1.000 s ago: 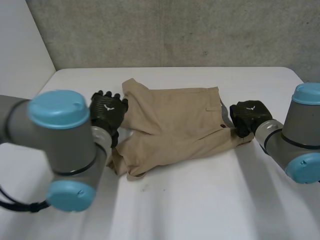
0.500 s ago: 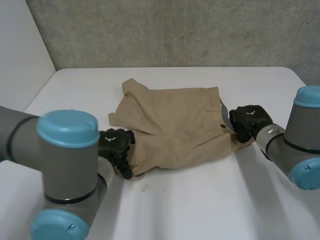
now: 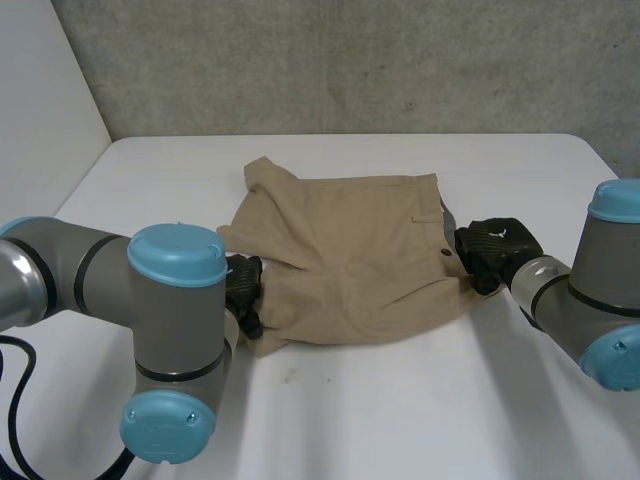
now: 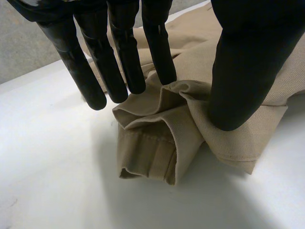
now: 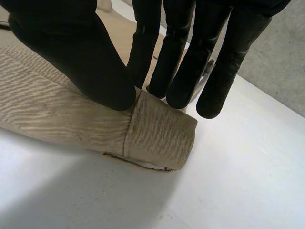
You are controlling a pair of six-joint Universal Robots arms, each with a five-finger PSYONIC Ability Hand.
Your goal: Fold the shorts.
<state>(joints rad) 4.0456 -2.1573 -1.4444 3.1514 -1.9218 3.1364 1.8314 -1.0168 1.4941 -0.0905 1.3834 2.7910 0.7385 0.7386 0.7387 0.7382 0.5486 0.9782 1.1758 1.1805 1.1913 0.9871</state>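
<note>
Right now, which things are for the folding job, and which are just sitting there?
For the job:
tan shorts
left robot hand, closing on a bunched leg hem
right robot hand, pinching the waistband corner

Just there:
white table, under everything
grey wall, behind the table

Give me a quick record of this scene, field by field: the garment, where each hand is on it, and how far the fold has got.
garment: tan shorts, spread on the white table
left hand: closing on a bunched leg hem between thumb and fingers, at the near corner of the leg side
right hand: pinches the near corner of the waistband side between thumb and fingers
fold state: nothing folded over yet; the cloth is only gathered at the left hand
</note>
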